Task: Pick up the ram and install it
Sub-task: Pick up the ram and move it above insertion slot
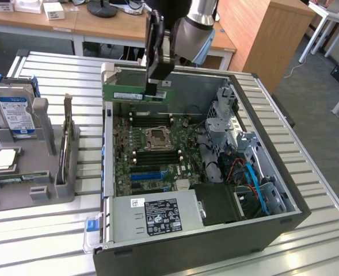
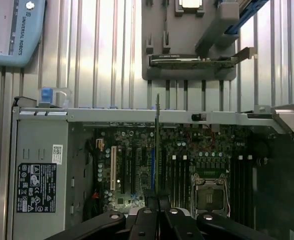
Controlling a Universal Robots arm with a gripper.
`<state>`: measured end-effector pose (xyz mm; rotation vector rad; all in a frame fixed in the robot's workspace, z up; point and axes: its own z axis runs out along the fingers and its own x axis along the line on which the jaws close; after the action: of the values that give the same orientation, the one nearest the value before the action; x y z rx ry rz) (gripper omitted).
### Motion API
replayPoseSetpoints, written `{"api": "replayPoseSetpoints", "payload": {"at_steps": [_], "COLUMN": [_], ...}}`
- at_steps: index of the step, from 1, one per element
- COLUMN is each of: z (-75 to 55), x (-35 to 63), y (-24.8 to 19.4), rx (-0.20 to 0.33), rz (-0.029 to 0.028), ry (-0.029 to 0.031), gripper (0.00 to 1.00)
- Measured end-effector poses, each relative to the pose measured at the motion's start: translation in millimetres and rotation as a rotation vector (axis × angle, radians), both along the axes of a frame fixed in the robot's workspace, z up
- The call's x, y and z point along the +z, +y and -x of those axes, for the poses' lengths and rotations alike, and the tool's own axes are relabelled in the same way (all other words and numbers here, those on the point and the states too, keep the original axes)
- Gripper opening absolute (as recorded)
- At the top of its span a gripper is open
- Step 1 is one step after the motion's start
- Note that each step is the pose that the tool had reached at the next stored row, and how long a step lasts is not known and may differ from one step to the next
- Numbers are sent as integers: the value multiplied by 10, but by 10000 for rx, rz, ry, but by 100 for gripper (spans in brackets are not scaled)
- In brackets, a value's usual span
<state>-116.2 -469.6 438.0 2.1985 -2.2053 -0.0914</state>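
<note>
**Item 1.** Black two-fingered gripper point(image 1: 152, 86) point(image 2: 157, 199). It is clamped on the top edge of the ram, roughly mid-length. It hangs above the open dark-grey metal tower case point(image 1: 215, 244), toward the case wall farthest off in the exterior view.

**Item 2.** Ram, a long thin green circuit-board stick with a white label point(image 1: 132, 95) point(image 2: 157, 140). It is held level with its contact edge down, well above the case floor and touching nothing in the case.

**Item 3.** Green motherboard point(image 1: 129, 164) on the case floor. It carries black memory slots point(image 1: 155, 156) point(image 2: 179, 172) on either side of a square silver processor socket point(image 1: 157, 138) point(image 2: 210, 192). In the wrist view the stick runs parallel to the slots but seems to sit beside them, not over one.

**Handling note (judgement).** Bring the edge squarely over an empty slot before any descent. Keep the stick upright and level, lower it straight, and press evenly along its length without twisting.

**Item 4.** Outside the case, on the exterior view's left, stands a grey plastic holder tray point(image 1: 42, 178). It bears a silver hard drive with a blue label point(image 1: 14, 115).
</note>
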Motion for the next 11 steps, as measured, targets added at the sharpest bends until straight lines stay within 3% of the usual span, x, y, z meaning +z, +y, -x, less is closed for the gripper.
{"api": "replayPoseSetpoints", "payload": {"at_steps": [11], "z": [-410], "x": [-5], "y": [0], "rx": [26], "rz": [-1], "ry": [0], "gripper": [12]}}
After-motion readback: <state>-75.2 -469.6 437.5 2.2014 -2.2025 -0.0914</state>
